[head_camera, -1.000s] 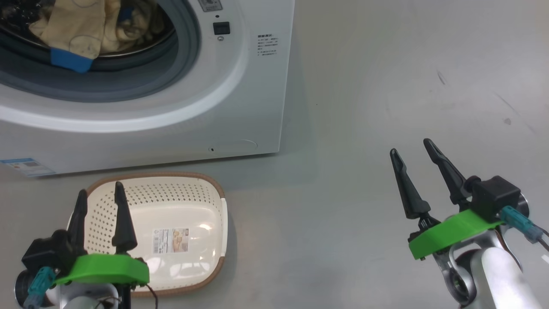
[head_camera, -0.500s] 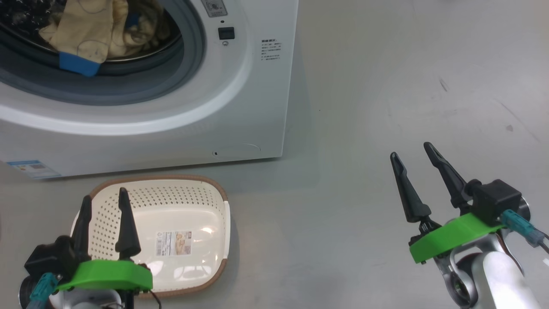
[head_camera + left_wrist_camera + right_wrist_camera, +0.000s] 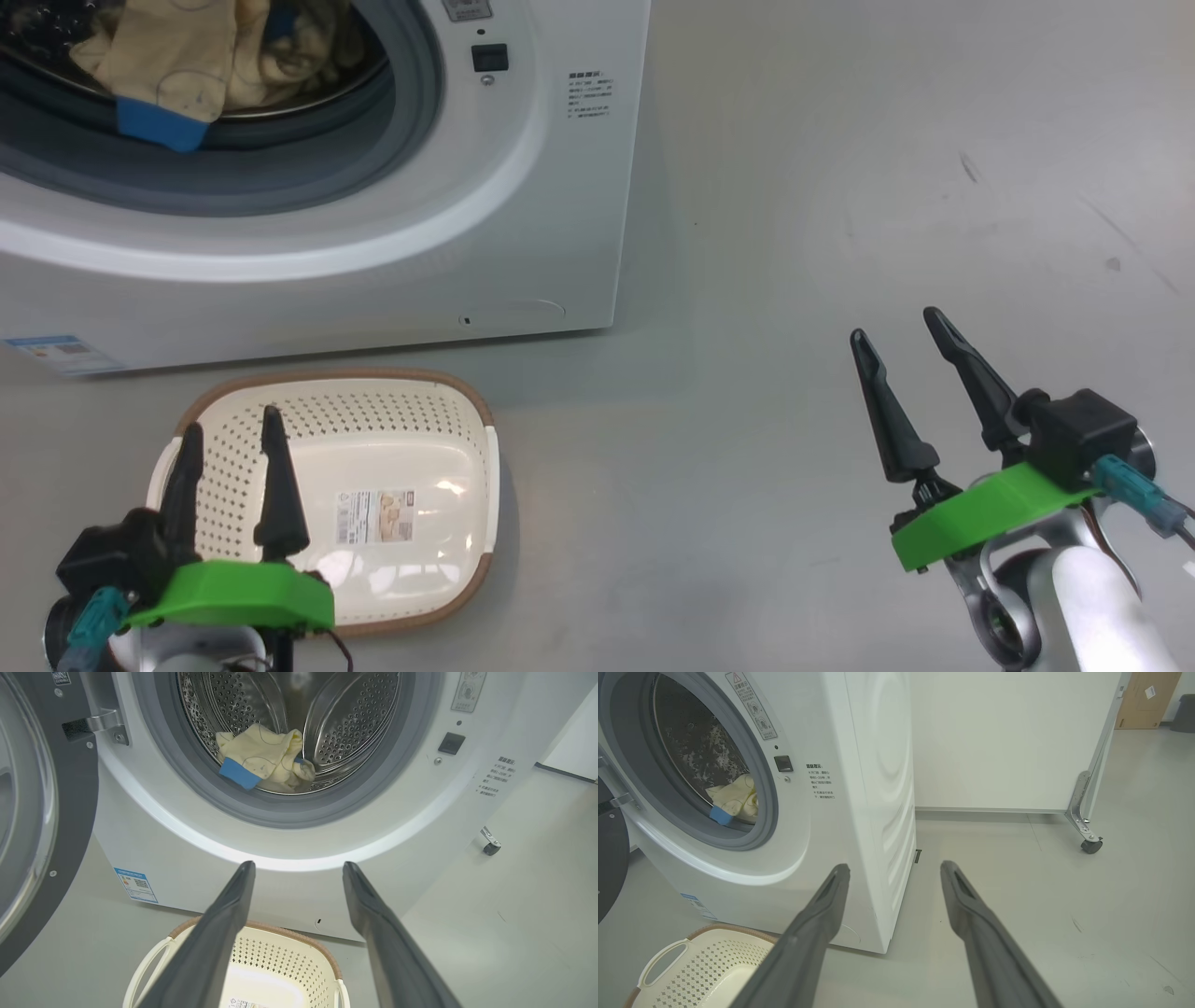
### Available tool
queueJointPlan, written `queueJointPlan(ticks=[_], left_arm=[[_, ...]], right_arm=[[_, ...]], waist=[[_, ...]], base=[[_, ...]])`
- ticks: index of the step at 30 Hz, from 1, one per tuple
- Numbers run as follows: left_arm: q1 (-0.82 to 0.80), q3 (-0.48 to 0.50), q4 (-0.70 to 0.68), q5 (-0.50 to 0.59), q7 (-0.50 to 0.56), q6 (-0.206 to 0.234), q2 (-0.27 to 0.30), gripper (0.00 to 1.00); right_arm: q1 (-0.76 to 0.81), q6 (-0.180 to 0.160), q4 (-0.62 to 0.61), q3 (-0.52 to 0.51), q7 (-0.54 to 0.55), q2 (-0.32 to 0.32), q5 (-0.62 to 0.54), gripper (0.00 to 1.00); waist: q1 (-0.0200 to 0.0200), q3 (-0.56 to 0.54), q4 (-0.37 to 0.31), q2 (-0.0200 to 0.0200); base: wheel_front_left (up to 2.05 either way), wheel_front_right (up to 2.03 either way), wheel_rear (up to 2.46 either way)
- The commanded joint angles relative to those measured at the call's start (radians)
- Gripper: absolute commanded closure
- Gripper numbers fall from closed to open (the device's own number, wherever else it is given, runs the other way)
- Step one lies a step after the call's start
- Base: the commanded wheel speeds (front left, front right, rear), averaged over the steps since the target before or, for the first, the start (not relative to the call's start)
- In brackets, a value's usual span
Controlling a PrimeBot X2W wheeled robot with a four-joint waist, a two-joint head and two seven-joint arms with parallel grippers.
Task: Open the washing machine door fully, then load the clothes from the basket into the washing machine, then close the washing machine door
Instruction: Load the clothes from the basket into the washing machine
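L gripper [image 3: 231,420] & R gripper [image 3: 894,323] wide open, empty; door [image 3: 74,826], clothes [image 3: 168,56] cut off at frame edge.

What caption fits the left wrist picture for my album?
Clothes lie inside the open washing machine, basket below.

**Two matching arms in black, green and silver**

The left tool [image 3: 231,420] and right tool [image 3: 893,324] each carry two long, tapering matte-black fingers [image 3: 971,373] on a bright green plastic plate [image 3: 980,513]. A boxy black camera block [image 3: 1078,434] sits beside them, with a teal plug [image 3: 1125,481] and a thin dark cable [image 3: 341,649]. Behind comes a rounded silver-white forearm [image 3: 1083,597].
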Motion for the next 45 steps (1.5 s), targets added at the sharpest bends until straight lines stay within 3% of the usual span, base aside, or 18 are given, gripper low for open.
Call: queueJointPlan(ticks=[1, 14, 22, 40, 45], left_arm=[[-0.038, 0.033, -0.026, 0.004, 0.005, 0.162, 0.022, 0.0], [-0.247, 0.044, 0.05, 0.0, 0.125, 0.126, 0.102, 0.0], [-0.479, 0.069, 0.14, -0.006, 0.225, 0.068, 0.193, 0.0], [-0.956, 0.058, 0.272, -0.023, 0.631, -0.076, 0.44, 0.0], [-1.049, 0.05, 0.312, -0.011, 0.71, -0.086, 0.484, 0.0]], right_arm=[[-0.013, -0.003, -0.04, 0.017, 0.002, -0.006, 0.003, 0.0], [-0.079, -0.003, -0.038, 0.054, -0.026, -0.006, 0.031, 0.0], [-0.149, -0.003, -0.003, 0.092, -0.069, -0.006, 0.072, 0.0], [-0.264, -0.003, 0.083, 0.159, -0.129, -0.006, 0.204, 0.0], [-0.283, -0.003, 0.072, 0.167, -0.13, -0.006, 0.232, 0.0]], waist=[[0.0, 0.005, 0.001, 0.0], [0.0, 0.142, -0.032, 0.0], [0.0, 0.262, -0.098, 0.0], [0.0, 0.446, -0.229, 0.0], [0.0, 0.482, -0.256, 0.0]], base=[[0.0, 0.0, 0.0], [0.0, 0.0, 0.0], [0.0, 0.0, 0.0], [0.0, 0.0, 0.0], [0.0, 0.0, 0.0]])
